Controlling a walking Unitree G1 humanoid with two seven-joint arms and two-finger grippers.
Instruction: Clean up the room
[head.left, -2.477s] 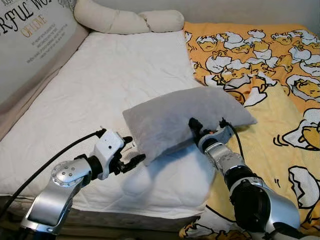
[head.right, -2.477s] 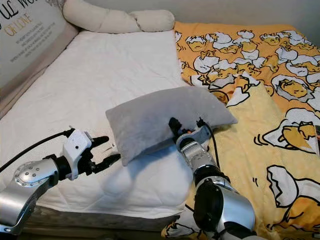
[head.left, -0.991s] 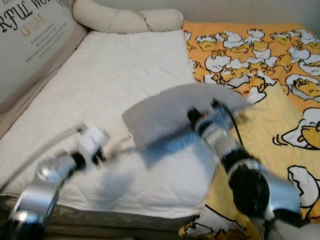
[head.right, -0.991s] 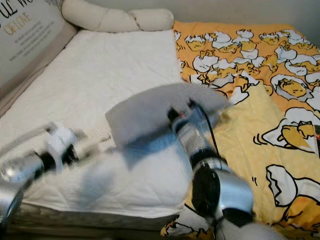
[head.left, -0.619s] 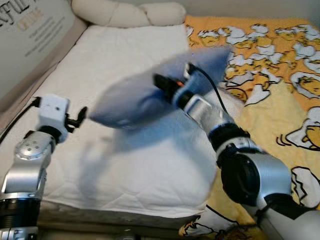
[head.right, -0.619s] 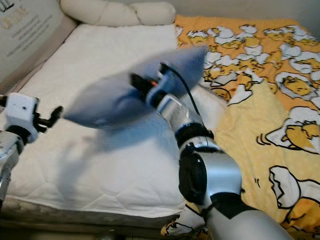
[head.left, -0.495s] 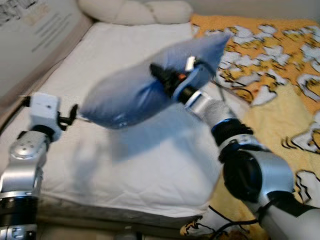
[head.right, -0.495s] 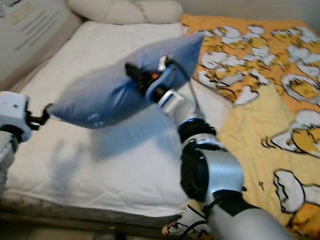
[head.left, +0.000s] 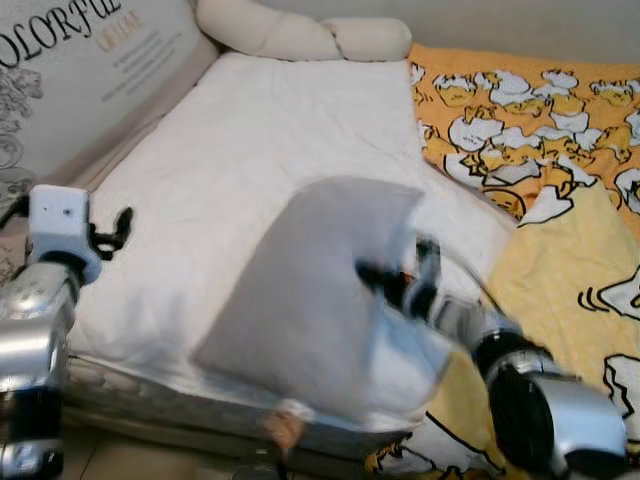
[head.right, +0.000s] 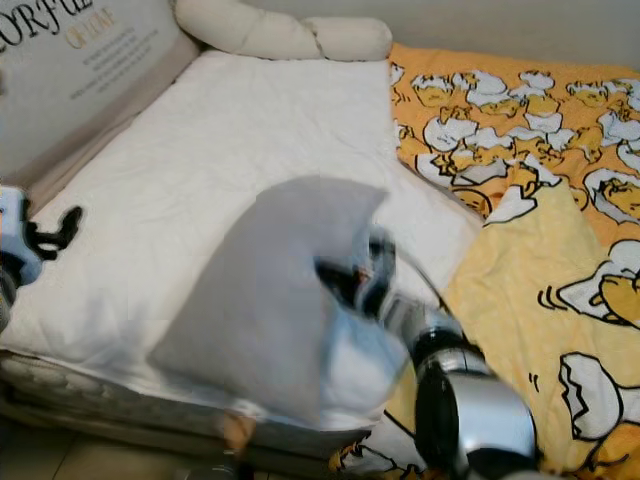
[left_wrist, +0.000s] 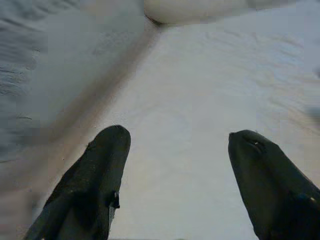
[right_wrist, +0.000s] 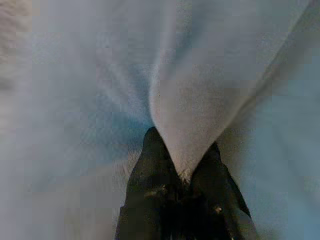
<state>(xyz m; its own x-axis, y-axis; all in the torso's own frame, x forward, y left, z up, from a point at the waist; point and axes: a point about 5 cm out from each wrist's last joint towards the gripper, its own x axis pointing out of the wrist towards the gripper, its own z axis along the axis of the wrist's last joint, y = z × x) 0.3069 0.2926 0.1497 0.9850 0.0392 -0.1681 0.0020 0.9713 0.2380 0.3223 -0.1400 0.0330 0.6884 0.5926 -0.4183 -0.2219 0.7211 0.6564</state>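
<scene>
Because the right gripper (right_wrist: 182, 172) pinches a fold of the grey pillow (head.left: 310, 290), the cushion hangs over the mattress (head.left: 260, 130) near edge, around six o'clock. At nine o'clock the left gripper (head.left: 118, 228) waits with fingers spread, holding nothing.

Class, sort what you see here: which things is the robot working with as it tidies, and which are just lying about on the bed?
In the job:
grey pillow
right gripper, pinching a fold of the pillow
left gripper, open over the white mattress

Lying about:
cream bolster
yellow duck blanket
printed cushion
</scene>
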